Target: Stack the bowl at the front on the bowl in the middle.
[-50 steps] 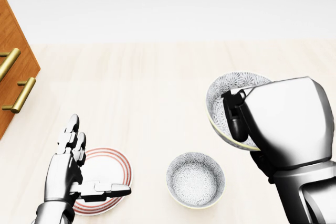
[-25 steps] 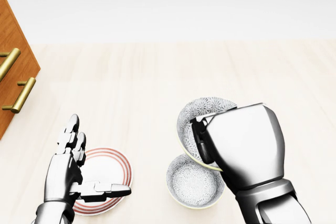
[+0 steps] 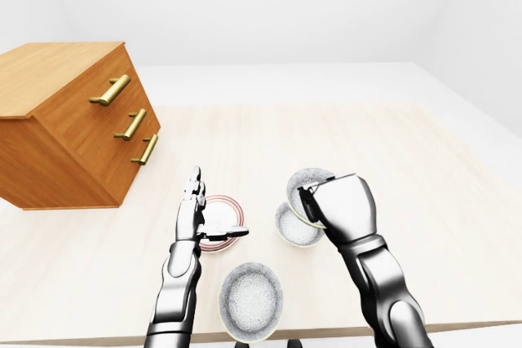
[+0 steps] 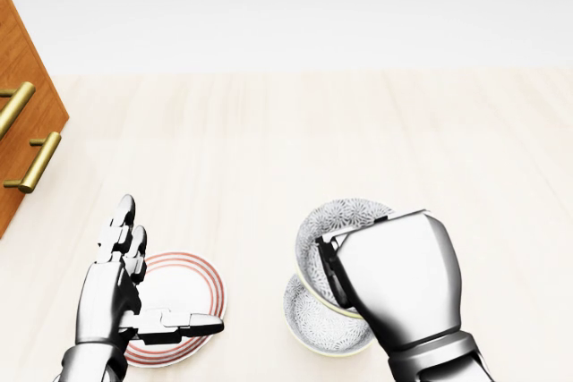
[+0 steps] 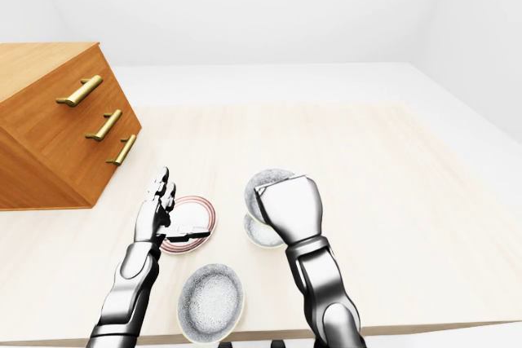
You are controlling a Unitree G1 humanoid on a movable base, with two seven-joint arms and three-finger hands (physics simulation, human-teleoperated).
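One second had carried the tilted grey-patterned ceramic bowl (image 4: 338, 218) left and down in the head view, from well off to the right to directly above the second grey-patterned ceramic bowl (image 4: 309, 324) on the pale wooden table (image 4: 269, 131). Whether they touched could not be told, but stacking seemed close, needing levelling and release. The right hand (image 4: 394, 284) was clenched on the tilted bowl's rim. The left hand (image 4: 112, 288) hovered spread, empty, above a red-ringed white plate (image 4: 192, 288).

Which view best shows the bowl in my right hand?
Head view: the held bowl is largest there, tilted over the middle bowl, its rim in the right hand. Both eye views show it smaller, partly hidden behind that hand.
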